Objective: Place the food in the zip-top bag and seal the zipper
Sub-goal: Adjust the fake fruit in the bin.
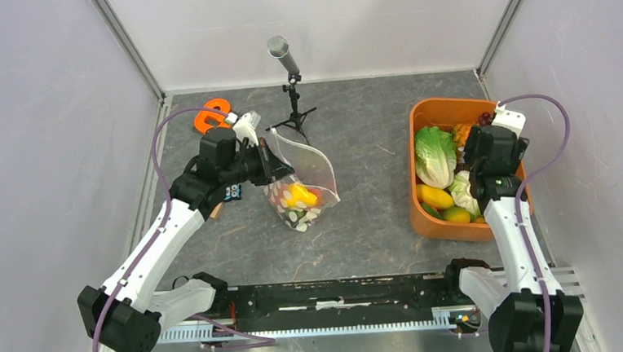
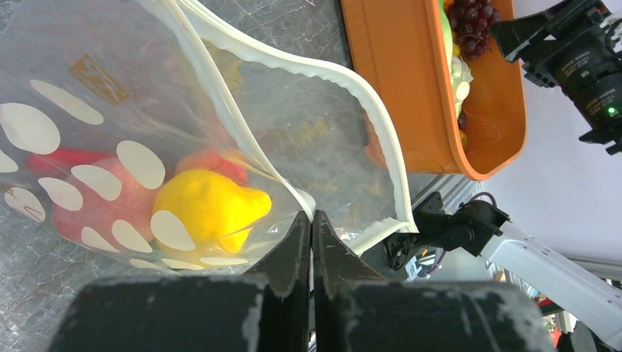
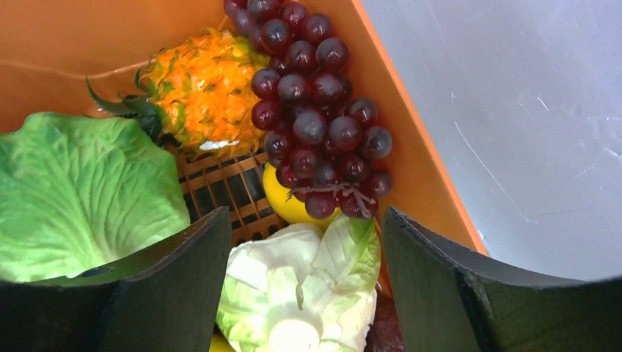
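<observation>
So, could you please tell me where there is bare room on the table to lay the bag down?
Widest bare patch: table between the zip-top bag and the orange tub. Another lies between the bag and the base rail. Crowded: inside the tub, packed with food under the right end effector, and around the microphone stand.

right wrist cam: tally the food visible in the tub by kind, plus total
Lettuce: 2, dark green leaf and pale head
Pineapple: 1
Grape bunch: 1
Yellow pieces: 2, one partly hidden under the grapes, one beside the pale head
Dark red piece: 1, at the bottom edge
Total: 7 in view; anything deeper in the orange tub is hidden.
</observation>
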`<action>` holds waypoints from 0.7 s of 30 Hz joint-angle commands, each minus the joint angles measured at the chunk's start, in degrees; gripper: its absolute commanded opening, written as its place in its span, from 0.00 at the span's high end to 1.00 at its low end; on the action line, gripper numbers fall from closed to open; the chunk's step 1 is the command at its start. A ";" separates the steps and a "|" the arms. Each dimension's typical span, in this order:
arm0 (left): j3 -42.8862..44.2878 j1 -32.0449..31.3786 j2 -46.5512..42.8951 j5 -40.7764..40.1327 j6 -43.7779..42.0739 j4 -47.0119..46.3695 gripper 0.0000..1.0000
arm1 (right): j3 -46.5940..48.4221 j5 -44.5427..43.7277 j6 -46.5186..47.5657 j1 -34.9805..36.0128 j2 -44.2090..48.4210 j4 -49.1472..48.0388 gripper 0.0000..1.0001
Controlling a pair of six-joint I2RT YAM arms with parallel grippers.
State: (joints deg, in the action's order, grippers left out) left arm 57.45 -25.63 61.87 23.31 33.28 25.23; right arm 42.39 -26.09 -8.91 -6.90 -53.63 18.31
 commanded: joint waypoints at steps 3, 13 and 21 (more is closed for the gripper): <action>-0.23 -0.22 -1.13 1.89 -1.91 -2.10 0.98 | 1.84 1.84 -0.64 -1.63 -6.55 -6.62 0.20; -0.59 -0.21 -1.64 1.44 -2.20 -2.03 0.98 | 3.15 -5.27 1.21 -1.67 -11.92 -11.68 0.22; -1.09 -0.21 -1.42 1.98 -2.37 -2.12 0.98 | 2.18 2.39 3.86 -3.86 -19.47 -13.45 0.35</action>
State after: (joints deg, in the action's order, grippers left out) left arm 56.60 -25.63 61.43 24.14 33.28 25.15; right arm 43.22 -28.93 -6.68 -9.72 -70.02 7.53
